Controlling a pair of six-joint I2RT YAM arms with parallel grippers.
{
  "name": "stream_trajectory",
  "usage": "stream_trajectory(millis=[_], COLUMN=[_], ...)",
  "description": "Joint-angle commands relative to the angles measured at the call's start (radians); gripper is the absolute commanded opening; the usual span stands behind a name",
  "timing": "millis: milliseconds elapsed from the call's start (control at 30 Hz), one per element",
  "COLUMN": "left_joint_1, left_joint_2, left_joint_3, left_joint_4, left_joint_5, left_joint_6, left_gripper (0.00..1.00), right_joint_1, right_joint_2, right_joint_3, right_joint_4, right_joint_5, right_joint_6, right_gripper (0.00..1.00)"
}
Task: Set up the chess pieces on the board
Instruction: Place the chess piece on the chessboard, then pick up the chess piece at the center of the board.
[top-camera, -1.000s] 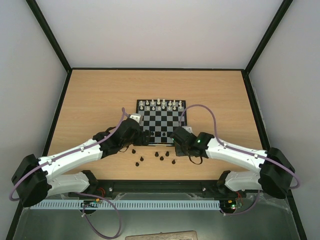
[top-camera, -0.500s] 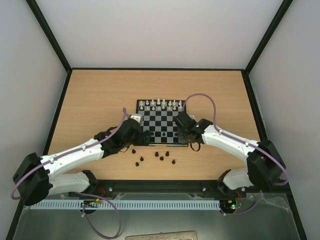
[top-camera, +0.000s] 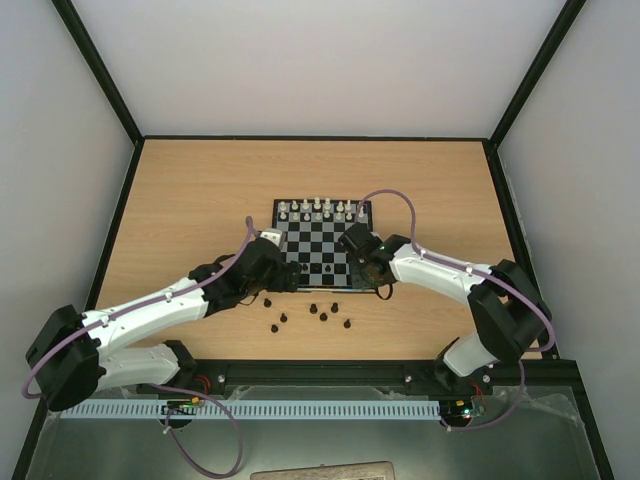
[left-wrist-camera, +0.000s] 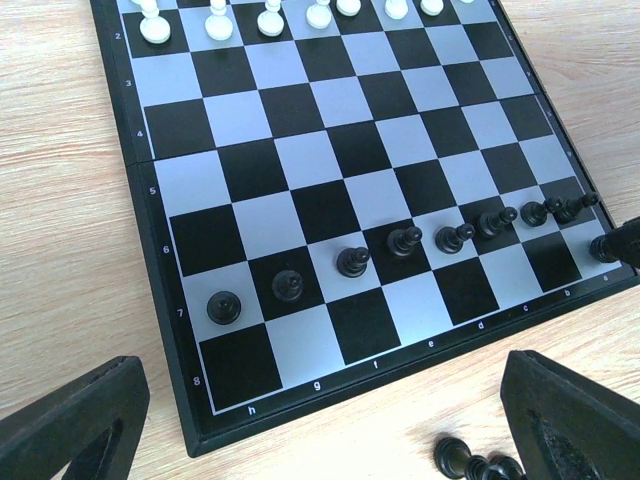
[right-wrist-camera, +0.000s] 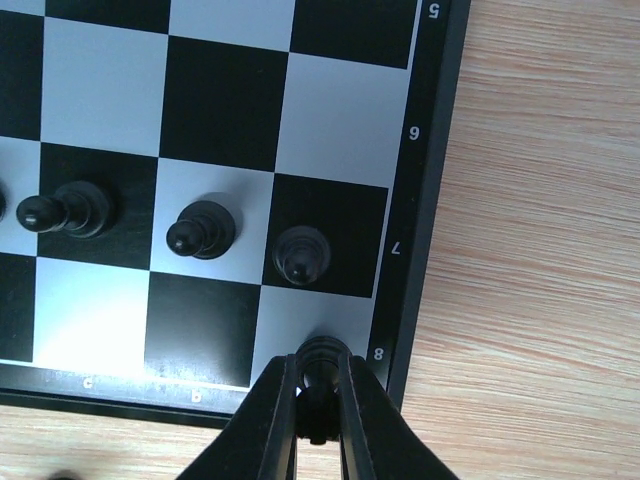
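The board (top-camera: 318, 241) lies mid-table, with several black chess pieces lined along its second-nearest row (left-wrist-camera: 352, 262). My right gripper (right-wrist-camera: 318, 375) is shut on a black piece (right-wrist-camera: 323, 356), which it holds over the white corner square beside the "8" mark, at the board's near right corner (top-camera: 371, 273). Three black pawns (right-wrist-camera: 301, 254) stand just beyond it. My left gripper (left-wrist-camera: 320, 440) hangs open above the board's near left edge (top-camera: 286, 276), nothing between its fingers (left-wrist-camera: 70, 420). Several loose black pieces (top-camera: 323, 316) lie on the wood in front of the board, two of them near the left gripper's right finger (left-wrist-camera: 468, 462).
White pieces (top-camera: 320, 208) fill the board's two far rows (left-wrist-camera: 268, 18). The wooden table is ringed by a black frame and white walls. A purple cable loops over each arm, the right one above the board's far right corner (top-camera: 392, 196).
My right gripper has carried its black piece from the near edge of the board to the near right corner, its arm swinging inward. The left arm has barely moved.
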Motion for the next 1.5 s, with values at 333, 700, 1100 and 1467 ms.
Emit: stream_trajectory(millis=[333,700,1100,1467], left_joint_1=[-0.003,-0.002,-0.003,-0.041], left_joint_2=[0.033,0.040,0.037,0.035], left_joint_3=[-0.007,0.001,0.028,0.054], left_joint_4=[0.028,0.010,-0.086,-0.238], left_joint_5=[-0.013,-0.019,-0.037,0.012], left_joint_6=[-0.006,-0.014,-0.068,-0.173], left_gripper=[0.99,0.99,1.00,0.99], right_joint_1=[-0.026,-0.026,-0.025,-0.025], right_joint_2=[0.032,-0.029,-0.207,-0.339], right_joint_3=[0.018,0.019,0.003,-0.029], right_joint_4=[0.012,-0.006,-0.013,0.016], right_joint_5=[-0.021,-0.042,-0.045,-0.087], right_joint_6=[-0.045,-0.054,-0.069,-0.076], right_gripper=[0.10,0.24,0.41,0.45])
